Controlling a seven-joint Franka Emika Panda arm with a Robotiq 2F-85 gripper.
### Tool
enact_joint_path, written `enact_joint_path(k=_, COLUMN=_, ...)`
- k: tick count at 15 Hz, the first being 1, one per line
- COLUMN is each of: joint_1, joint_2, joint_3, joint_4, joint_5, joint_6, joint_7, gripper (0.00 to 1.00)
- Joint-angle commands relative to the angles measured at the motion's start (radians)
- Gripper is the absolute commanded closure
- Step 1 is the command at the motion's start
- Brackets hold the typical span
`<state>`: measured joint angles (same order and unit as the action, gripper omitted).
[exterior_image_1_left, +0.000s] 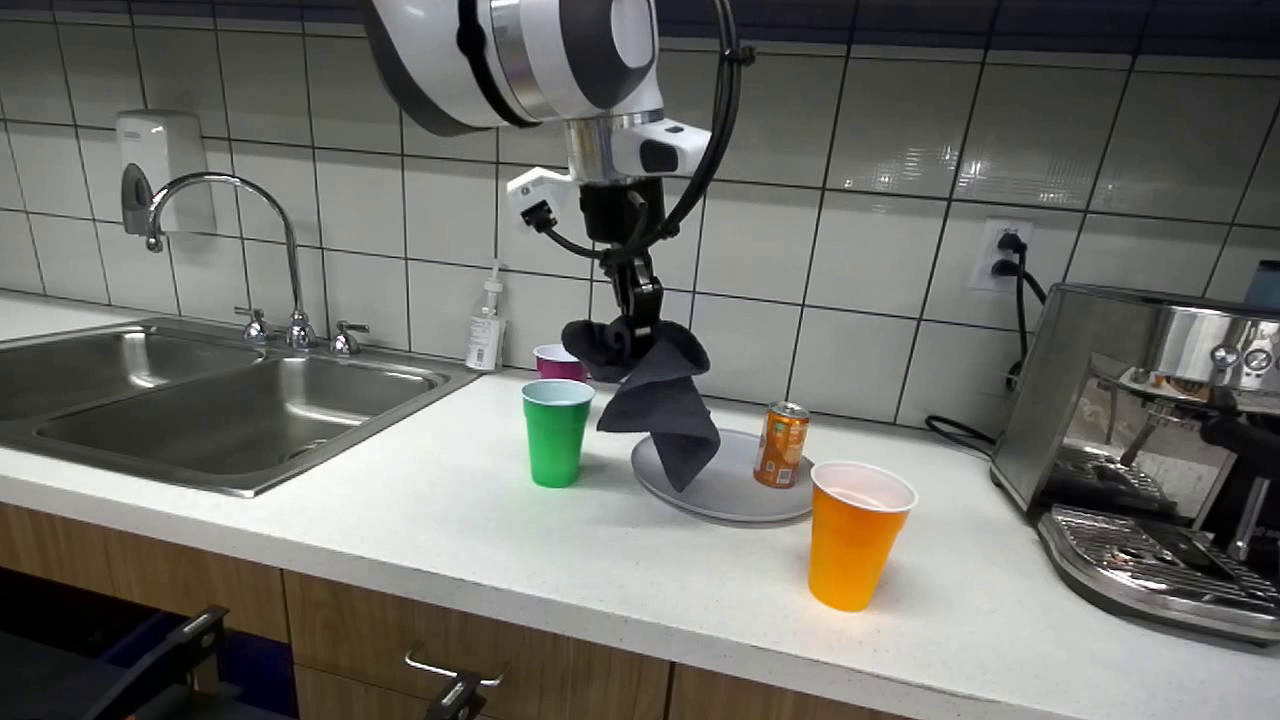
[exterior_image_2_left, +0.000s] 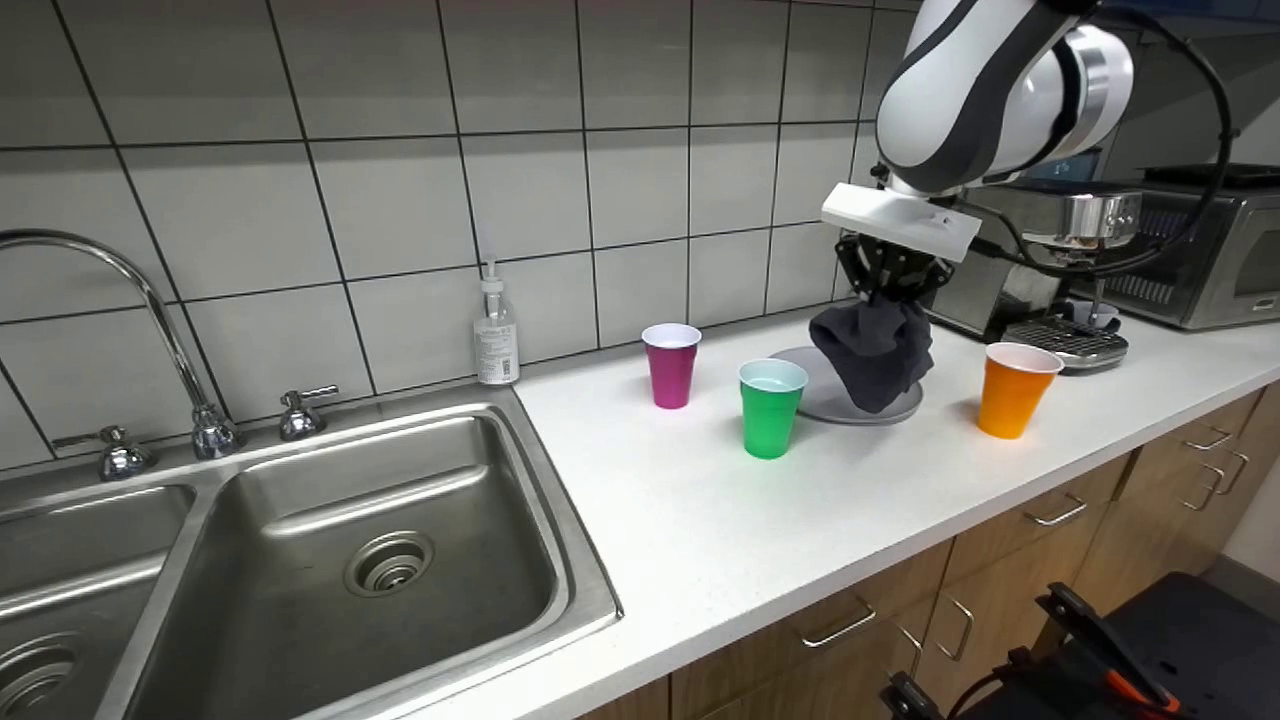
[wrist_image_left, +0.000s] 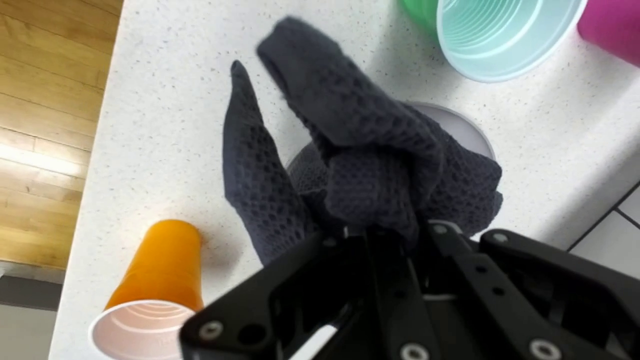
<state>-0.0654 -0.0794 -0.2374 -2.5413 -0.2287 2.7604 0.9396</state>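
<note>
A white robot arm (exterior_image_1_left: 610, 50) reaches down over a pale kitchen bench (exterior_image_1_left: 430, 510), a dark grey cloth (exterior_image_1_left: 665, 405) hanging from its end effector (exterior_image_1_left: 638, 325). The cloth is suspended over a round grey plate (exterior_image_1_left: 740, 490); whether its lowest corner brushes the plate cannot be told. It is pinched at a bunched fold rather than laid flat, which is probably why the loose ends splay and droop on several sides.

The end effector is drawn together, clamped on the cloth; in the wrist view, fabric hides the exact point of contact.

An orange can (exterior_image_1_left: 780, 448) stands upright on the plate, which carries it. A green cup (exterior_image_1_left: 557, 440), a pink cup (exterior_image_2_left: 672, 375) and an orange cup (exterior_image_1_left: 855, 550) stand mouth up on the bench, apart from the plate. Their spacing likely leaves the cloth room to hang freely. At opposite ends are a steel sink (exterior_image_2_left: 290, 570) and a coffee machine (exterior_image_1_left: 1060, 380).
</note>
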Motion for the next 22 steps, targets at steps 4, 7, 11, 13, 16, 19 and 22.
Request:
enact_joint_path(k=4, joint_1=-0.091, joint_2=-0.106, joint_3=0.093, joint_4=-0.116, joint_5=-0.002, joint_6=-0.018, joint_7=0.020, gripper=0.98)
enact_joint_path(k=7, joint_1=-0.108, joint_2=-0.126, joint_3=0.119, joint_4=-0.156, joint_5=0.002, joint_6=-0.021, joint_7=0.019, gripper=0.98)
enact_joint_path(k=11, joint_1=-0.123, joint_2=-0.135, joint_3=0.143, joint_4=-0.198, joint_5=0.013, joint_6=-0.023, joint_7=0.019, gripper=0.98)
enact_joint_path(k=13, joint_1=-0.128, joint_2=-0.138, joint_3=0.152, joint_4=-0.216, joint_5=0.014, joint_6=-0.024, joint_7=0.021, gripper=0.98)
enact_joint_path(k=16, joint_1=-0.135, joint_2=-0.132, joint_3=0.160, joint_4=-0.231, joint_5=0.016, joint_6=-0.023, joint_7=0.023, gripper=0.98)
enact_joint_path(k=19, joint_1=-0.142, joint_2=-0.114, joint_3=0.160, joint_4=-0.228, joint_5=0.012, joint_6=-0.020, joint_7=0.029, gripper=0.98)
enact_joint_path(k=22, joint_1=-0.154, joint_2=-0.090, joint_3=0.157, joint_4=-0.223, joint_5=0.005, joint_6=-0.016, joint_7=0.032, gripper=0.98)
